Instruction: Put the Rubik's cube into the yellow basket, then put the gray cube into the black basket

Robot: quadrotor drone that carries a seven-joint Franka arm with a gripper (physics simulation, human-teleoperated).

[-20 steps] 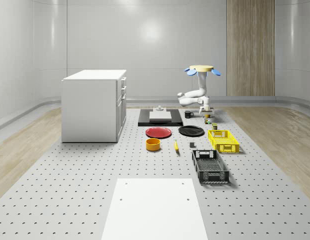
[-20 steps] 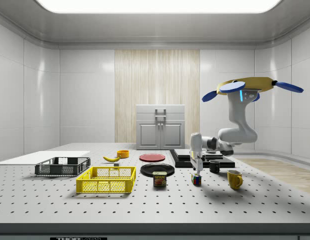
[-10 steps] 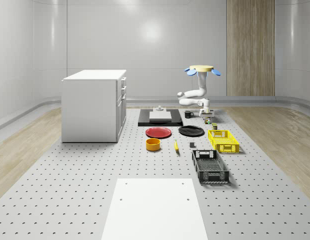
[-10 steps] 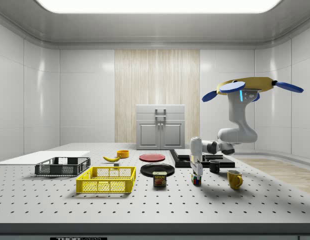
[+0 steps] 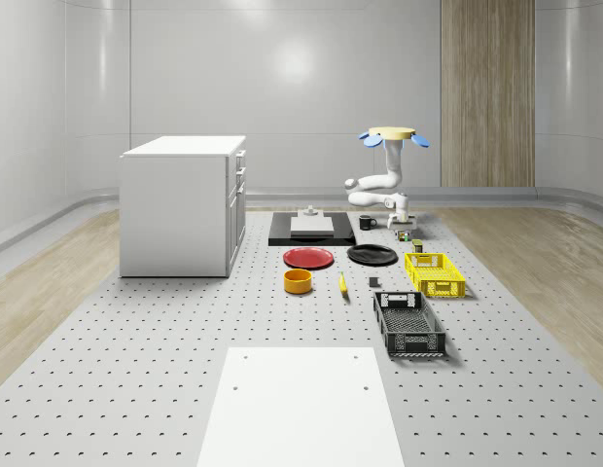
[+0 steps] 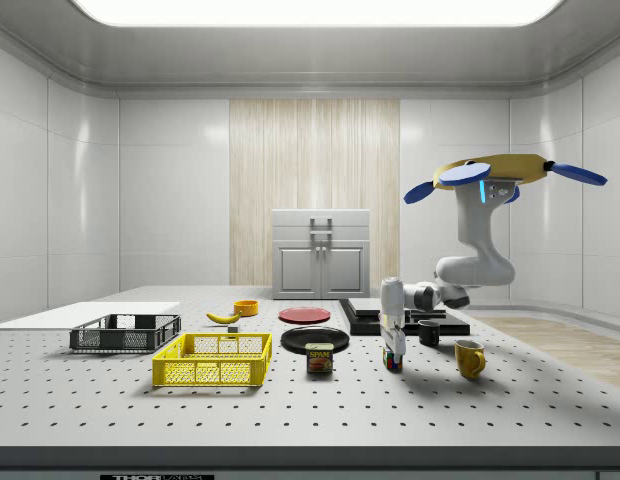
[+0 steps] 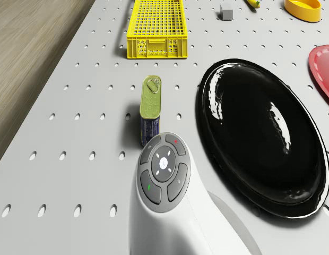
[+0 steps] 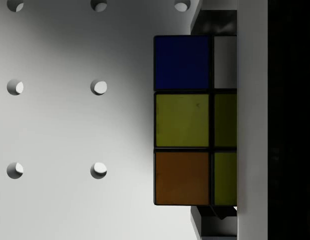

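Note:
The Rubik's cube rests on the perforated table, near the spam can. My gripper points straight down onto the cube, open, with a finger on each of two opposite sides of it. The drone hovers above the table's far end, behind the black plate. Past the can lies the yellow basket, and the small gray cube sits beyond it. In the whole-scene view the black basket is nearest the camera, in front of the yellow basket.
A yellow mug and a dark mug stand close to the arm. A red plate, orange bowl and banana lie mid-table. A white cabinet stands at the whole-scene view's left.
The arm has lowered the gripper from just above the Rubik's cube down around it. The drone has stayed in place and the cube has not moved.

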